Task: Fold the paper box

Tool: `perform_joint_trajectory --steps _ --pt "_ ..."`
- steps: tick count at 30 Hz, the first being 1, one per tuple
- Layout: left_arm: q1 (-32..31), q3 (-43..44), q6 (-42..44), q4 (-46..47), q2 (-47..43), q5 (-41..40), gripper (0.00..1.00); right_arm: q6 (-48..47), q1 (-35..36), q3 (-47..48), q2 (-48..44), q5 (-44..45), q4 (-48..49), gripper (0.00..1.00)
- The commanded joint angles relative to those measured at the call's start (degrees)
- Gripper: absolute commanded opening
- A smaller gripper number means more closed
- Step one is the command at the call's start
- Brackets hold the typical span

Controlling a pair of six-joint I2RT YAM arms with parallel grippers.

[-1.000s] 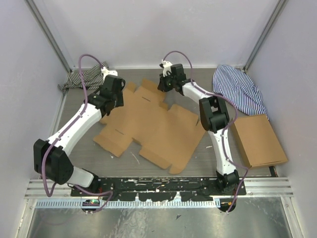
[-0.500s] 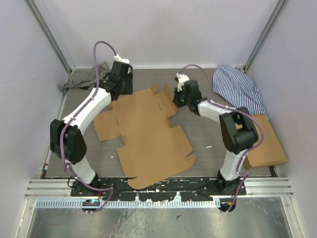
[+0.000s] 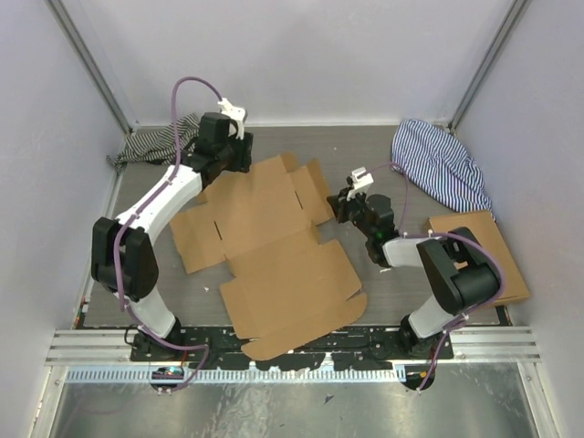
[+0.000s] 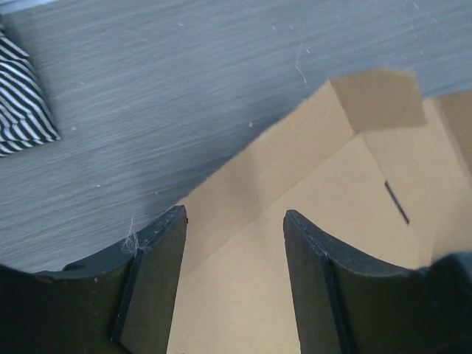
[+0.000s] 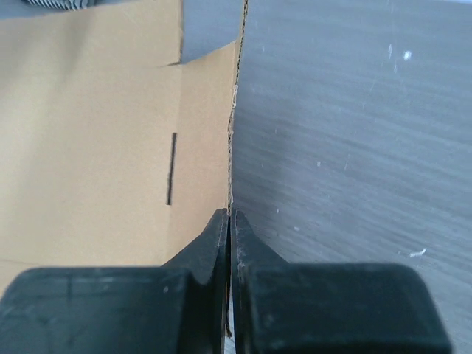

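The paper box [image 3: 274,246] is a flat brown die-cut cardboard sheet with flaps and slits, lying on the grey table between the arms. My right gripper [image 3: 336,206] is at the sheet's right edge. In the right wrist view it [image 5: 229,215] is shut on that thin edge, with the sheet [image 5: 88,133] spreading to the left. My left gripper [image 3: 239,162] is at the sheet's far left corner. In the left wrist view it [image 4: 234,217] is open, its fingers [image 4: 158,258] straddling the cardboard [image 4: 332,192] without holding it.
A black-and-white striped cloth [image 3: 155,141] lies at the back left and also shows in the left wrist view [image 4: 22,110]. A blue striped cloth [image 3: 438,164] lies at the back right. Another brown cardboard box [image 3: 479,260] lies at the right. Walls enclose the table.
The sheet has turned and slid toward the near edge. My right gripper has moved nearer and rightward with the sheet's edge. My left gripper has moved back and right along the far edge.
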Motion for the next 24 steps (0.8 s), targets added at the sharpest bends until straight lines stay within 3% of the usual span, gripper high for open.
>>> perform_joint_trajectory --steps 1,8,17,24 --pt "0.4 -2.0 4.3 4.0 -2.5 8.8 0.62 -0.2 0.1 -1.9 -6.4 1.2 17.0 0.01" --pt "1.4 0.1 9.6 1.1 -3.9 16.6 0.64 -1.1 0.2 -4.1 -13.7 -0.8 14.8 0.01" --pt "6.6 2.5 7.5 2.9 -5.2 21.2 0.65 -2.3 0.2 -5.4 -18.2 -1.3 10.5 0.01" --pt "10.5 4.9 4.6 1.6 -2.9 35.8 0.65 -2.1 0.2 -5.5 -19.5 -2.7 9.5 0.01"
